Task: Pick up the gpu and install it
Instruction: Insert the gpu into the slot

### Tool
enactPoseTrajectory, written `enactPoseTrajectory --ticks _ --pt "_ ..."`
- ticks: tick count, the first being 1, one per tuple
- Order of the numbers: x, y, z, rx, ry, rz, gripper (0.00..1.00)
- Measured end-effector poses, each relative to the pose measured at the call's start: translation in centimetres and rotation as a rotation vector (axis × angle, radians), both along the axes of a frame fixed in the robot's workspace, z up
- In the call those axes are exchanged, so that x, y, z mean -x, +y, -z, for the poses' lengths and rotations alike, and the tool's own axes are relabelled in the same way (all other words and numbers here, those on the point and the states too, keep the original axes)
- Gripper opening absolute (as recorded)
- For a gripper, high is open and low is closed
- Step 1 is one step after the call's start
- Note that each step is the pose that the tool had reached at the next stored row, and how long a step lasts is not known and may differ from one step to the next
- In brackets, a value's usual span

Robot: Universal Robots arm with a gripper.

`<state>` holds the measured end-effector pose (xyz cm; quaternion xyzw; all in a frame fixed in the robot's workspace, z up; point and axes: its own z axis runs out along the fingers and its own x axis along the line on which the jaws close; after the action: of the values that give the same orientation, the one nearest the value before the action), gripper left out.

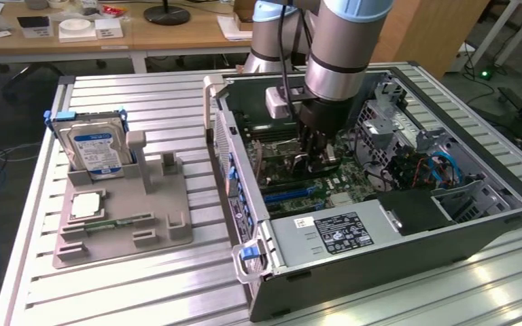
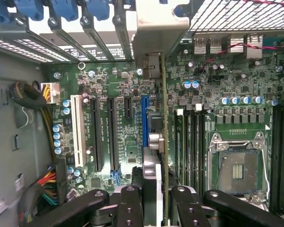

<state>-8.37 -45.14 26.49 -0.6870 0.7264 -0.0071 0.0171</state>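
Our end effector (image 2: 156, 208) is clenched on the gpu (image 2: 164, 142), fingers (image 2: 131, 208) on either face of the card, which we see edge-on and upright, hanging from the wrist inside the open case (image 1: 379, 272). Just under it lies the motherboard (image 2: 132, 142). The card's lower edge runs parallel to the blue slot (image 2: 144, 120) and close beside it; whether the edge already touches the slot we cannot tell. We judge the step in hand to be the seating of the card, with the pick-up done. To do it well we would hold the card square to the board, bring its contact edge exactly over the slot along the whole length, and press straight down with no tilt, since a card entering corner-first may jam or scrape the parts near the slot. Farther off, the card's metal bracket (image 2: 154, 23) stands close to the rear openings (image 2: 92, 35) with their blue latches (image 2: 61, 9). We think it must slide into its own gap at the same time, so that end needs as close a watch as the slot. Beyond the case, on the worktop (image 1: 152, 285), the holder (image 1: 152, 204) carries the hard drive (image 1: 98, 149).
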Motion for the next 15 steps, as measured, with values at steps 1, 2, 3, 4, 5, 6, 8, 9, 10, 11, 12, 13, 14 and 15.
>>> enactPoseTrajectory --ticks 1,2,3,4,5,6,8,9,10,11,12,13,14,15 --pt "0.03 0.01 0.15 -0.0002 -0.0019 0.000 0.28" --pt "0.07 0.01 0.26 -0.0001 -0.0049 0.000 0.28" --pt "0.10 0.00 0.34 0.0000 -0.0079 0.000 0.28" --pt "0.14 0.01 0.42 -0.0001 -0.0101 0.000 0.28" --pt "0.22 0.01 0.46 0.0002 -0.0103 0.000 0.28" --pt "0.28 0.01 0.51 0.0001 -0.0103 0.000 0.28" --pt "0.34 0.01 0.65 -0.0001 -0.0105 0.000 0.28" --pt "0.34 -0.01 0.71 0.0001 -0.0104 0.000 0.28" --pt "0.35 -0.05 0.76 0.0001 -0.0104 0.000 0.28" --pt "0.35 -0.10 0.81 0.0001 -0.0103 0.000 0.28" --pt "0.35 -0.13 0.86 -0.0001 -0.0104 0.000 0.28" --pt "0.36 -0.14 0.91 0.0000 -0.0104 0.000 0.28" --pt "0.36 -0.15 0.97 -0.0001 -0.0104 0.000 0.28" --pt "0.38 -0.15 1.02 0.0000 -0.0104 0.000 0.28"
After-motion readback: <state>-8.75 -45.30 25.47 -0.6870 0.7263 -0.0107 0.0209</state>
